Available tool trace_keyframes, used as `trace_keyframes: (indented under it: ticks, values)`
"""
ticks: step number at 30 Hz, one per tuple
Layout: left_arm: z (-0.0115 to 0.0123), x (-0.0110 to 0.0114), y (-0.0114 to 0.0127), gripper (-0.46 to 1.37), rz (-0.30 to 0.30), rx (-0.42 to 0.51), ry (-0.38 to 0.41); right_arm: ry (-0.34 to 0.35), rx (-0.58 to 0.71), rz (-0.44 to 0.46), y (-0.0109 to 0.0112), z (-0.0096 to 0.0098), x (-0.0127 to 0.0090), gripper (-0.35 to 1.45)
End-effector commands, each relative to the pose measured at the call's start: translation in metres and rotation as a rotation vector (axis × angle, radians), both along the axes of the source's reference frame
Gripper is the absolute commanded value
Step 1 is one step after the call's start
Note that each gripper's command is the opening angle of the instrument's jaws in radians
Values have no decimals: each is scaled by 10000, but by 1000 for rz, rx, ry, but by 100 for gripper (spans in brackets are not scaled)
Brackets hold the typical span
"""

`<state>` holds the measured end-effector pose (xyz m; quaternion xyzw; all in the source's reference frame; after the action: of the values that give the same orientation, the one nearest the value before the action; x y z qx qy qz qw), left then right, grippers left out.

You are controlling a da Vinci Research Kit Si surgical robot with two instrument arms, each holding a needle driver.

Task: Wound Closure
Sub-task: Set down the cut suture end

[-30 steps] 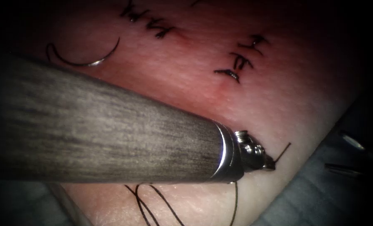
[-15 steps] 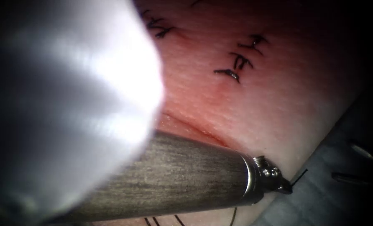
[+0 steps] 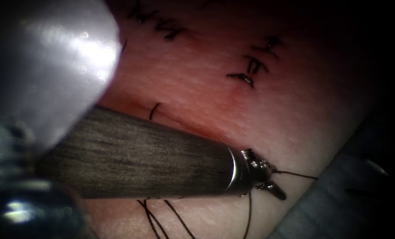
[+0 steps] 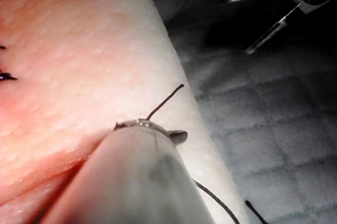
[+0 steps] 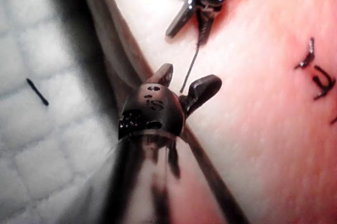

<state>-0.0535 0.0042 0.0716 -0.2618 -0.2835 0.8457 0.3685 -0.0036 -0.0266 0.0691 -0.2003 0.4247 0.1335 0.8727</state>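
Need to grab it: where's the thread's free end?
Endoscope view: thread's free end sticks out rightward from the left tool, right of the cut, near the tissue's edge.

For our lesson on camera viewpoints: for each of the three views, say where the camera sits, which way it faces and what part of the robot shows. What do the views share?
Endoscope view: above and in front, facing the pale pink pork-belly tissue; the left arm's tool enters from the picture's left.
Left wrist view: on the left arm, looking along its shaft at its own tip.
Right wrist view: on the right arm, facing the right arm's tool, jaws open.
Shared: all three show the thin black thread.
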Motion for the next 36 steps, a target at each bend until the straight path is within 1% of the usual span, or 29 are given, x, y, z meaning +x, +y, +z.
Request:
trace_keyframes:
  ticks: [1,4,5,8,9,10,11,12,14,15,16,17,19,20,21,22,23,24,25,27,28,29,30,31,33,34,36]
  values:
    - [-1,6,1,50,-3,6,3,-1,3,-4,0,0,1,142]
    - [-3,14,3,51,-3,13,4,1,3,-5,0,1,2,142]
    - [-3,18,3,54,-5,17,4,1,3,-4,0,1,3,142]
    - [-2,23,0,55,-15,32,14,1,3,-4,0,2,4,142]
    - [-1,25,-2,53,-21,32,13,1,2,-4,-1,1,4,142]
    - [-1,27,-4,47,-18,34,9,1,2,-4,-1,1,4,142]
    - [-3,30,-4,27,-20,35,-1,1,2,-4,-1,2,4,142]
    - [-3,30,-4,21,-21,36,-4,1,2,-4,-1,2,4,142]
    - [-15,28,4,-1,-51,42,-63,1,1,-4,-2,2,4,141]
    - [-17,28,6,-1,-58,42,-74,1,1,-4,-2,2,4,142]
    - [-29,21,13,1,-83,45,-128,1,1,-4,-2,3,4,141]
    - [-36,16,18,4,-101,49,-163,1,1,-3,-2,4,4,141]
    - [-51,6,25,3,-124,41,-219,0,0,-3,-1,5,5,141]
    - [-65,-5,30,5,-144,49,-279,0,0,-2,0,6,6,141]
    - [-70,-10,32,6,-151,56,-304,0,0,-2,0,6,6,142]
    - [-79,-19,33,23,-159,71,-362,0,0,-1,0,7,7,141]
    - [-84,-26,33,49,-161,82,-405,-1,0,-1,0,7,7,142]
    - [-89,-34,31,88,-156,96,-460,-1,0,-1,0,7,8,141]
    - [-90,-40,28,94,-146,105,-492,-1,0,-1,0,7,8,142]
    - [-89,-50,20,100,-120,112,-521,-1,0,-1,0,7,8,142]
    - [-86,-56,14,104,-103,110,-523,0,0,-1,-1,6,8,142]
    - [-82,-60,8,103,-90,107,-523,0,0,-1,-1,6,8,142]
    - [-75,-62,2,103,-84,113,-518,3,4,2,-2,6,7,142]
    - [-73,-62,1,103,-81,112,-518,3,3,2,-3,5,7,142]
    - [-57,-63,-6,107,-72,115,-510,4,3,1,-4,4,6,142]
    - [-43,-61,-9,112,-68,121,-502,4,2,1,-6,3,5,142]
    - [-28,-57,-11,117,-69,136,-491,5,2,0,-7,3,4,142]
